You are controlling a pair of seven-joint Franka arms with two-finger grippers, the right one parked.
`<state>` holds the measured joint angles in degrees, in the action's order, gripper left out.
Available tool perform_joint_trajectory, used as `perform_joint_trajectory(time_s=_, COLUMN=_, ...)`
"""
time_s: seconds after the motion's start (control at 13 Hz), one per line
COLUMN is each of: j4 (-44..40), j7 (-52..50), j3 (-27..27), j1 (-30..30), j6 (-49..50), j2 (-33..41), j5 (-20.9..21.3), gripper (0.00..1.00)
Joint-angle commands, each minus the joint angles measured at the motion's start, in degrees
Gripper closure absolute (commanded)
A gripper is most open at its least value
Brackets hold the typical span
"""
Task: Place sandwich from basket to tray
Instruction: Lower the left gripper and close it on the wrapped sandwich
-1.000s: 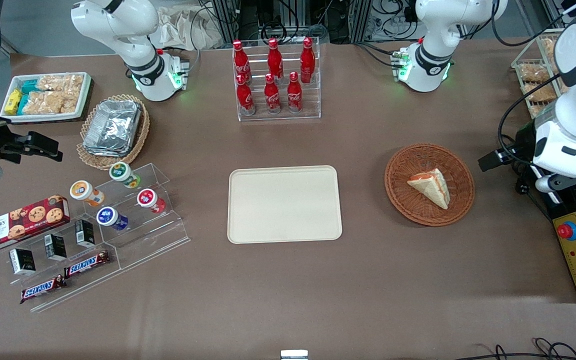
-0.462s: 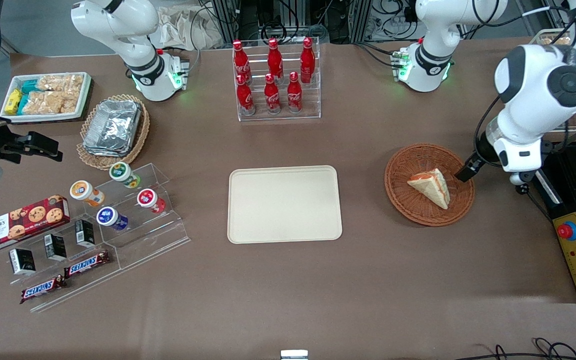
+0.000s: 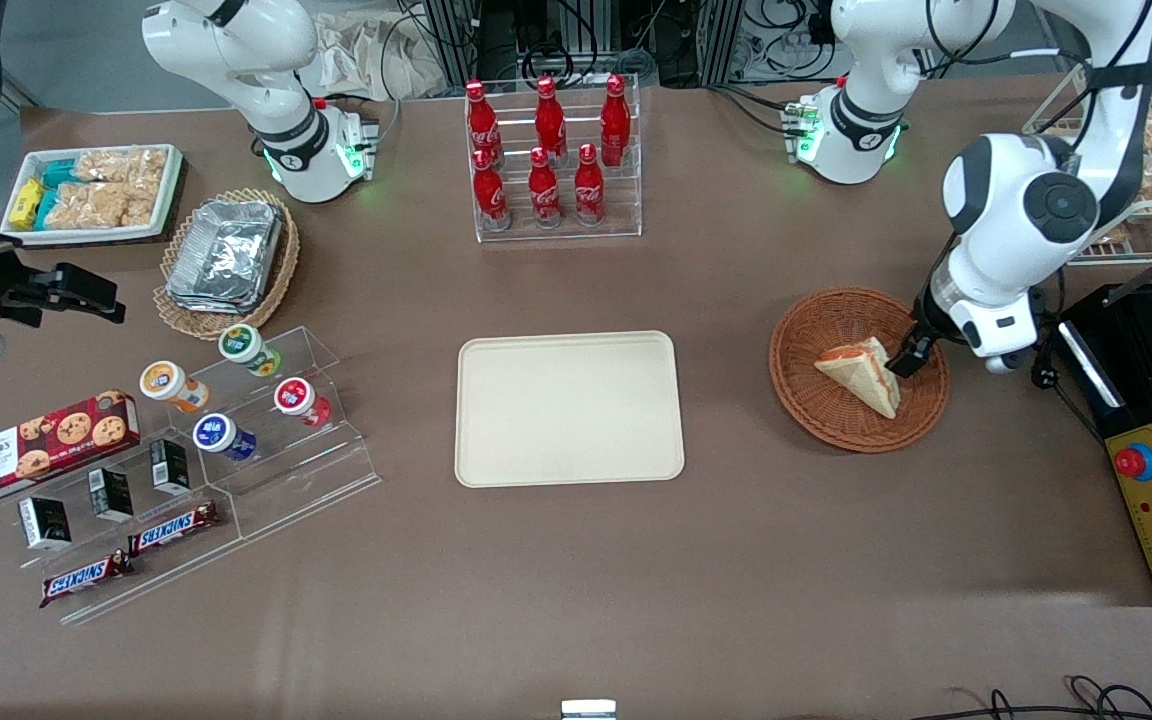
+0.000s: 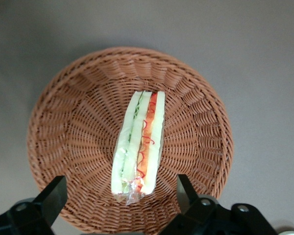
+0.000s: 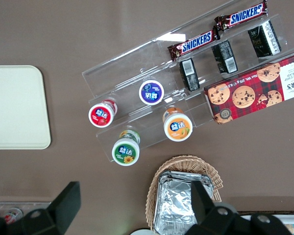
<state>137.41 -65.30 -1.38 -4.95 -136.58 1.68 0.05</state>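
In the front view the tray [image 3: 569, 408] lay at the middle of the frame. To its right, at mid-height, the sandwich [image 3: 860, 374] sat inside the basket [image 3: 816, 410]. The gripper [image 4: 120, 198] hung over the basket's right edge, just beside the sandwich; its fingers [image 4: 51, 198] stood spread wide, holding nothing.

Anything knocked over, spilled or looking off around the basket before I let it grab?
Nothing stands out. The sandwich lies intact in the basket, the tray sits flat, and the open gripper hovers above the sandwich.
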Motion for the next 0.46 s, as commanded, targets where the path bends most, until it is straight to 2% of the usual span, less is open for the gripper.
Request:
perform_joint_trajectory(time_s=0.0, j4=3.03, j7=-3.96, j3=-0.73, j1=-0.67, j6=-7.62, j2=-2.02, j5=0.30, gripper=0.00)
perform_joint_trajectory(time_s=0.38, j4=7.43, j7=-3.87, j3=-0.73, j1=-0.67, j6=-17.56, j2=-5.71, j5=0.48, gripper=0.00)
